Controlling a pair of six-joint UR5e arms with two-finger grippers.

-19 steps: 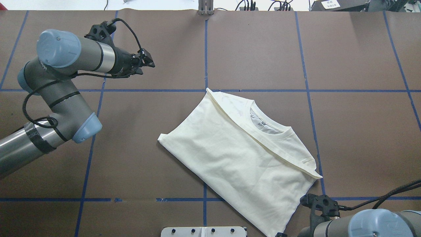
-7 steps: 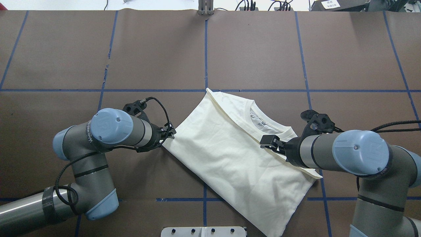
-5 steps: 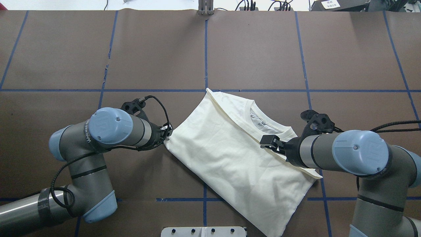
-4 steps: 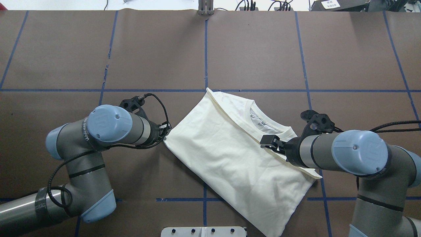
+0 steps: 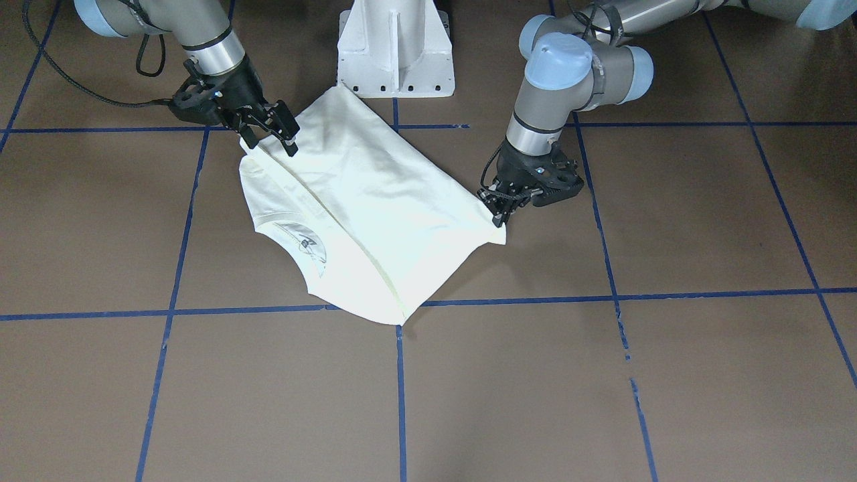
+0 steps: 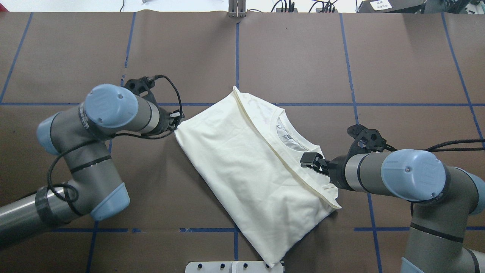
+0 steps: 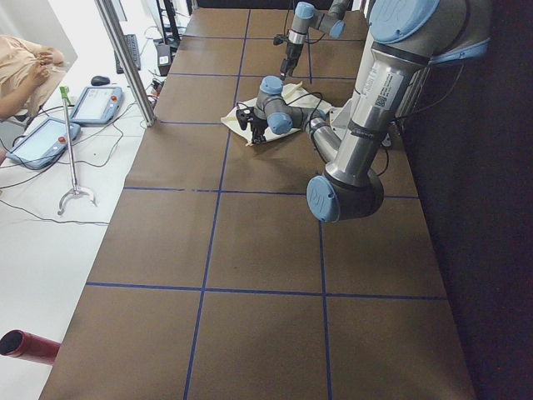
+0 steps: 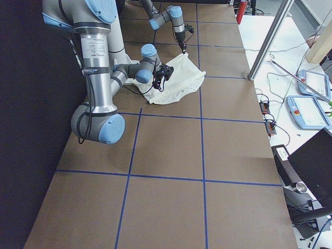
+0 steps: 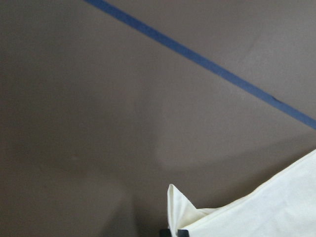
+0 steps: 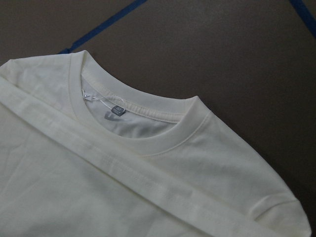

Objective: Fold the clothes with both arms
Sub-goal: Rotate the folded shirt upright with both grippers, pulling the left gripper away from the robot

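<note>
While on table [image 6: 303, 57], T-shirt [image 6: 246, 163] with one corner inside left claw [image 6: 177, 121].

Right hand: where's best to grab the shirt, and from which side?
Probably the shirt's corner nearest the right hand, approached from the robot's right, off the cloth. It tapers to a thin flat point over bare table; the left hand pinches the opposite corner.

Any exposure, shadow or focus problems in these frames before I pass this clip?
Front-facing view: the T-shirt is close to blown out and its folds are faint. Left wrist view: soft focus, with a broad shadow on the table beside the shirt corner. Right wrist view: sharp, and the collar stitching reads clearly. Side views: the shirt is tiny, and the robot's side is black.
</note>
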